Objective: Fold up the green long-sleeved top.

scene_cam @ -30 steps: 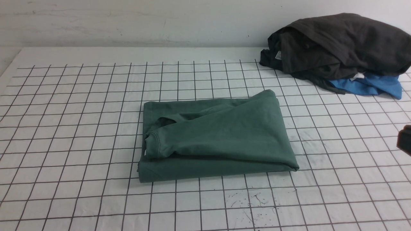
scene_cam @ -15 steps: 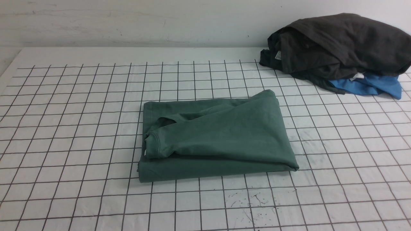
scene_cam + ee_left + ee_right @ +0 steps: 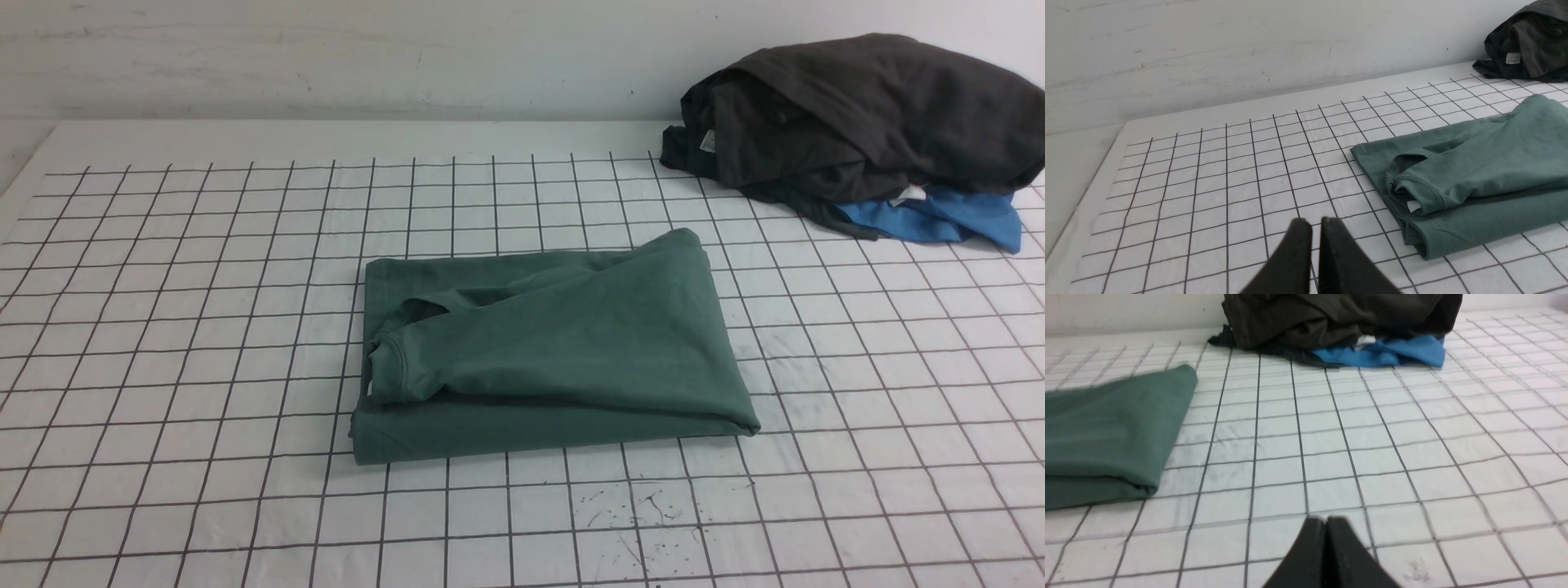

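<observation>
The green long-sleeved top [image 3: 547, 351] is lying folded into a compact rectangle near the middle of the gridded table [image 3: 163, 343], one cuffed sleeve draped across it. A white label [image 3: 1413, 206] is peeking out at the ribbed collar. Both claws are sitting clear of it, empty: the left gripper [image 3: 1315, 222] with its jaws almost touching, the right gripper [image 3: 1326, 520] pressed together. Neither arm is appearing in the front view. The chest logo is hidden.

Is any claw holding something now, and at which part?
Nothing is held. The left claw and right claw are shut and empty, apart from the green top.
</observation>
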